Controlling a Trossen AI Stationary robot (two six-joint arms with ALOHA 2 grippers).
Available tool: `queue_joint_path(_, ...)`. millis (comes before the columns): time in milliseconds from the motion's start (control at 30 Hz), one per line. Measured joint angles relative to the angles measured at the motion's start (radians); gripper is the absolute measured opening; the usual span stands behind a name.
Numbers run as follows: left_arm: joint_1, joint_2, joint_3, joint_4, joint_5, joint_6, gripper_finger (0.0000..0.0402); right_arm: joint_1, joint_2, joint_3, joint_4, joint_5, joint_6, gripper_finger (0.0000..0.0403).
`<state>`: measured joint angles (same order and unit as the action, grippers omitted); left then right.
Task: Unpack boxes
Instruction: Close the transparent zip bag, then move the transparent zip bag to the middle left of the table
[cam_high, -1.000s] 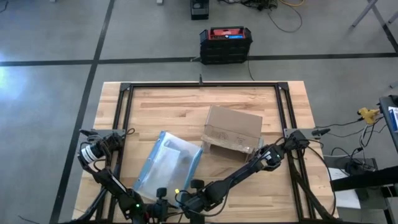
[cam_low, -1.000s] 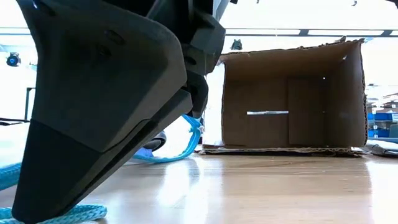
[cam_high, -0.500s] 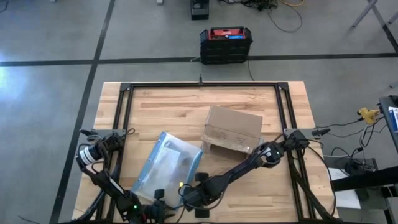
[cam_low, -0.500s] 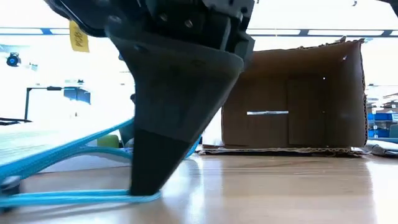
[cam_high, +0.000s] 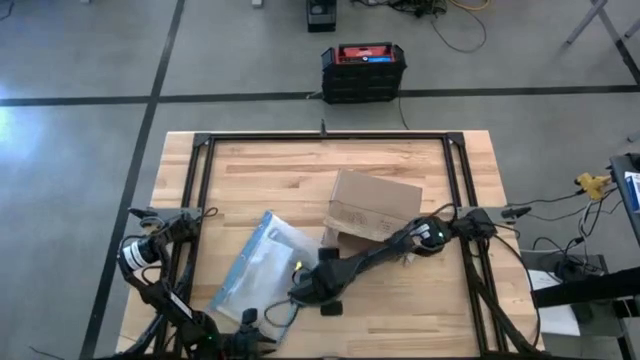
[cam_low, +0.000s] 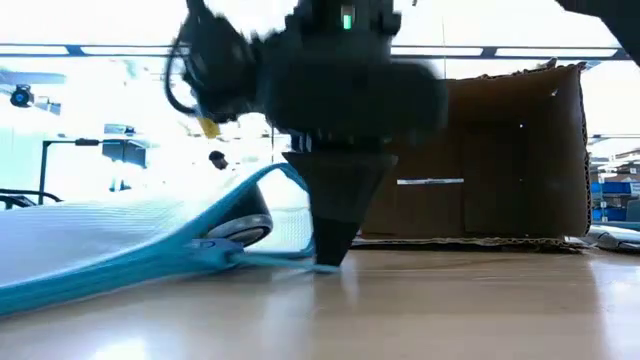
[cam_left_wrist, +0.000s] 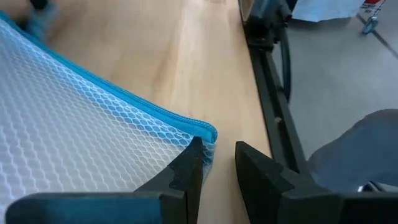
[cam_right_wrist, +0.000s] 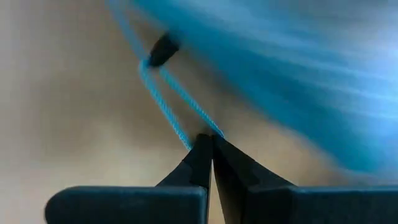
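A brown cardboard box (cam_high: 372, 208) (cam_low: 470, 160) lies on its side right of the table's middle, its open end facing the near edge. A clear pouch with a blue edge (cam_high: 262, 268) (cam_low: 120, 245) lies left of it. My right gripper (cam_high: 303, 292) (cam_low: 325, 262) points down at the pouch's right side, shut on a blue cord (cam_right_wrist: 168, 112). My left gripper (cam_high: 247, 318) (cam_left_wrist: 217, 152) is at the pouch's near corner, close to the table's near edge. My left gripper has the pouch's blue-edged near corner (cam_left_wrist: 208, 138) between its two fingers, against the inner side of one finger (cam_left_wrist: 189, 165). The fingers come slanting down from the left side. The pouch spreads away from them over the table. My right gripper pinches the thin blue cord loop (cam_right_wrist: 198, 127) at its very fingertips, from above, pointing down. The cord runs from the tips to a black zip pull (cam_right_wrist: 163, 48) on the pouch. The fingertips (cam_low: 327, 255) stand at the tabletop.
A black frame (cam_high: 325, 137) runs around the wooden tabletop. On the floor beyond the far edge stands a black-and-red case (cam_high: 362, 72). Bare wood lies on the far left and near right of the table.
My right gripper has gone toward the far edge, along the pouch's right side, and tipped to point more steeply down, staying shut on the cord. My left gripper has shifted a little toward the left and down with the pouch's corner.
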<state>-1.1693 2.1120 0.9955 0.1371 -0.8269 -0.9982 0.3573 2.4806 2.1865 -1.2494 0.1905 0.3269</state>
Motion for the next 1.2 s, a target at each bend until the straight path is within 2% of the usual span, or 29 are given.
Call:
queue_joint_path(200, -0.052, 0.000, -0.001, -0.020, -0.007, -0.047, 0.0080, -0.085, -0.015, -0.007, -0.228, 0.259, -0.067, 0.0000)
queue_joint_path(300, -0.073, -0.006, 0.000, -0.060, -0.006, -0.096, 0.0080, -0.122, -0.033, -0.004, -0.329, 0.332, -0.060, 0.0000)
queue_joint_path(567, -0.104, -0.009, 0.001, -0.114, -0.005, -0.169, 0.0080, -0.136, -0.116, -0.002, -0.318, 0.333, -0.016, 0.0000)
queue_joint_path(700, -0.105, -0.015, 0.001, -0.121, -0.008, -0.173, 0.0080, -0.101, -0.157, -0.002, -0.285, 0.323, 0.043, 0.0000)
queue_joint_path(867, -0.106, -0.064, -0.005, -0.148, -0.003, -0.147, 0.0080, -0.033, -0.183, -0.001, -0.170, 0.227, 0.118, 0.0000)
queue_joint_path(1033, -0.109, -0.137, -0.010, -0.223, 0.023, -0.097, 0.0080, 0.024, -0.187, 0.000, -0.113, 0.221, 0.186, 0.0000)
queue_joint_path(1100, -0.109, -0.171, -0.010, -0.254, 0.006, -0.093, 0.0080, 0.050, -0.188, 0.000, -0.116, 0.201, 0.229, 0.0000)
queue_joint_path(1200, -0.107, -0.204, -0.009, -0.287, -0.083, -0.091, 0.0080, 0.090, -0.195, 0.000, -0.120, 0.165, 0.272, 0.0000)
